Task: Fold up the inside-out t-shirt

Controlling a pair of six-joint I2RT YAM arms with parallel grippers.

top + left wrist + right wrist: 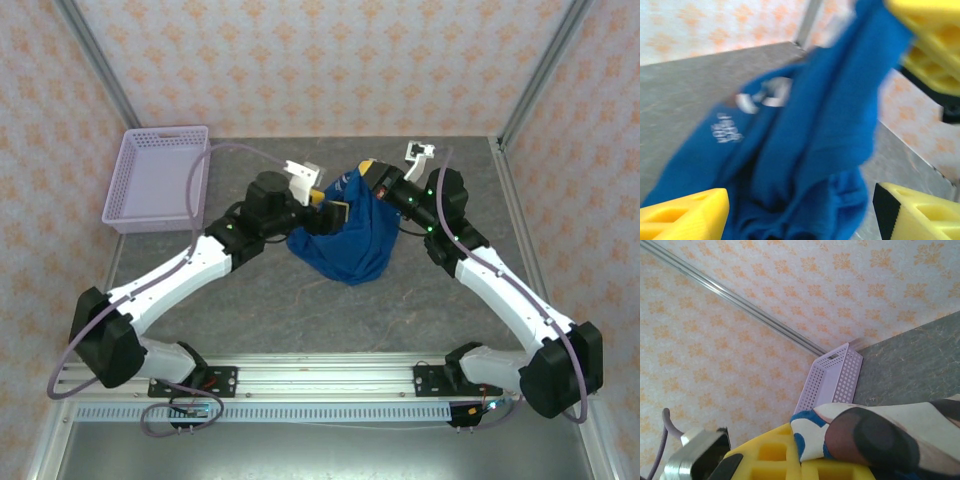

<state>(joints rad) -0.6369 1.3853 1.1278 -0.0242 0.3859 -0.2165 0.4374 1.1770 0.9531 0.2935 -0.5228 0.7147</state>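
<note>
Where the two arms meet over the middle of the grey stone-look table, the royal-blue soft cotton t-shirt hangs as a crumpled bundle. Sleeves and neck opening cannot be told apart in its folds. From above I cannot tell whether its lowest folds rest on the tabletop.

Its top edge is drawn up into the right gripper, which is clamped on the fabric. The left wrist camera catches those yellow fingers at upper right, with the cloth running up to them in a taut band. The left gripper sits at the bundle's left side with its jaws wide apart. One yellow fingertip shows in each lower corner of its own view, with loose blue folds between them, unpinched.

Small white lettering marks one fold, with a pale tag just above it; blur makes both unreadable. In the right wrist view the cloth lies so near the lens that it is a smeared patch of white, blue and dark brown, covering where the fingers meet.

A lavender plastic mesh basket sits at the table's far left, well apart from the shirt.
</note>
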